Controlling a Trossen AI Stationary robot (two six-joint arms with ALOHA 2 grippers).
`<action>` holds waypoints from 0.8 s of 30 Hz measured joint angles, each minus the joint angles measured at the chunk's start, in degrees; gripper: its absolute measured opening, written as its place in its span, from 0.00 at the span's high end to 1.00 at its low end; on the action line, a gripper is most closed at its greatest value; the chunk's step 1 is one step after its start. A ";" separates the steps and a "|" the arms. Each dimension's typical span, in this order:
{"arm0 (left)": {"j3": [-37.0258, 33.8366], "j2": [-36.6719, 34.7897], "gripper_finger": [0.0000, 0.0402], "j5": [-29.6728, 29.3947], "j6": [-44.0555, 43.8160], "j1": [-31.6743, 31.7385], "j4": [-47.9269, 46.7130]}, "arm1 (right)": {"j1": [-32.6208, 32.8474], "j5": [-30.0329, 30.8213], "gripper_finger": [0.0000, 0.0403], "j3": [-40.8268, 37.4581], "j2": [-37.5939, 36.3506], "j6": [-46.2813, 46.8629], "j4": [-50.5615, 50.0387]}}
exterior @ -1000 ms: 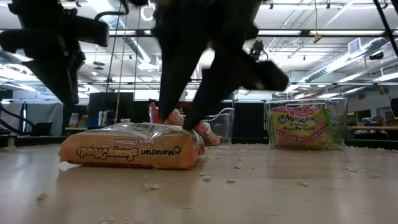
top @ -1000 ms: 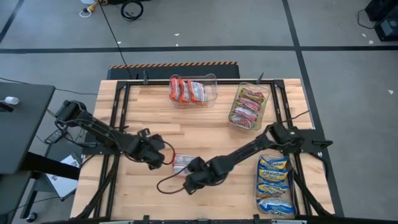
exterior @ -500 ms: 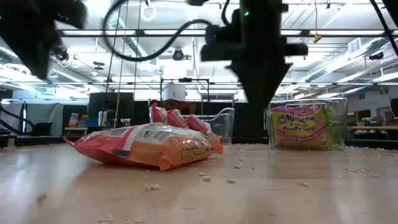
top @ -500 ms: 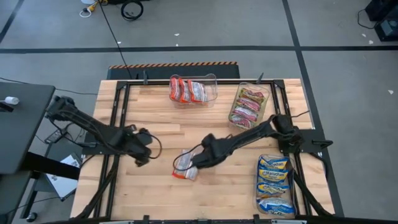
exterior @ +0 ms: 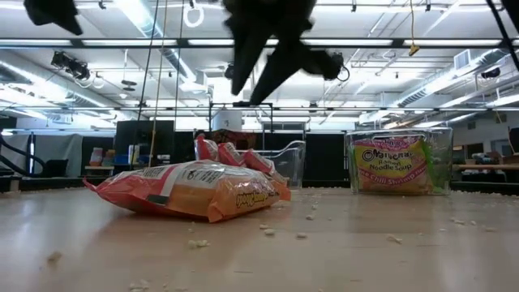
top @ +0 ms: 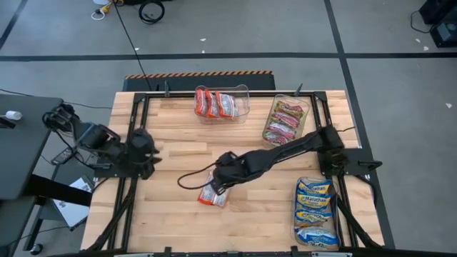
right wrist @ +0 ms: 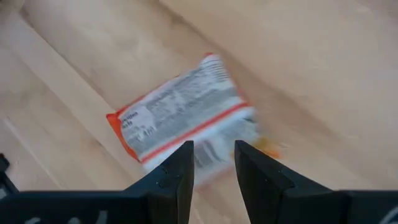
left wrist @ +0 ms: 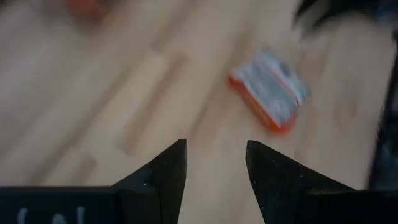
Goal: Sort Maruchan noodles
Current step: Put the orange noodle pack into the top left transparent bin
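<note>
One red-and-white Maruchan packet (top: pixel 213 193) lies flat on the wooden table near its middle, and shows in the low view (exterior: pixel 190 191) resting on its broad face. My right gripper (top: pixel 218 180) hovers open just above it. In the right wrist view (right wrist: pixel 214 149) the packet (right wrist: pixel 180 115) sits beyond the fingertips, untouched. My left gripper (top: pixel 151 153) is open, raised and drawn back near the table's left edge. In its wrist view (left wrist: pixel 214 149) the packet (left wrist: pixel 268 90) shows far off. Other packets fill the bins.
A clear bin (top: pixel 243 93) at the far edge holds red-and-white packets. A second bin (top: pixel 305 107), far right, holds green-and-white and red packets (exterior: pixel 393 165). Blue-and-yellow packets (top: pixel 315 211) lie in a bin near the right edge. Crumbs (exterior: pixel 308 217) dot the boards. The arms' black frames line both sides.
My left gripper has pulled away from the packet toward the table's left edge and risen. My right gripper has swung from the packet's near side to its far side and lifted. The packet has turned about, showing a different face, and shifted slightly toward the near edge.
</note>
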 joint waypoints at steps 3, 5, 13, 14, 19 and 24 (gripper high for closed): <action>-0.02 -0.79 0.57 -7.13 -0.12 -0.06 0.05 | -0.57 -2.62 0.70 -0.09 3.86 -0.06 5.99; -0.02 -1.06 0.57 -9.29 -0.07 -0.04 0.06 | -0.80 -4.12 0.70 -0.09 6.19 -0.21 10.35; -0.04 -1.09 0.57 -6.05 0.18 -0.06 -3.93 | -0.83 -10.02 0.70 0.28 11.15 -1.91 7.61; -0.04 -1.09 0.57 -6.40 -0.49 -0.06 -4.45 | -0.82 -9.98 0.70 0.28 11.09 -2.66 4.77; -0.07 -1.07 0.57 -9.57 -0.77 -0.02 -3.27 | -1.68 -5.36 0.70 -0.05 9.24 -10.66 -9.32; -0.07 -0.96 0.57 -14.57 -0.75 -0.02 -3.01 | -2.87 -0.78 0.70 -0.29 6.34 -19.42 -16.86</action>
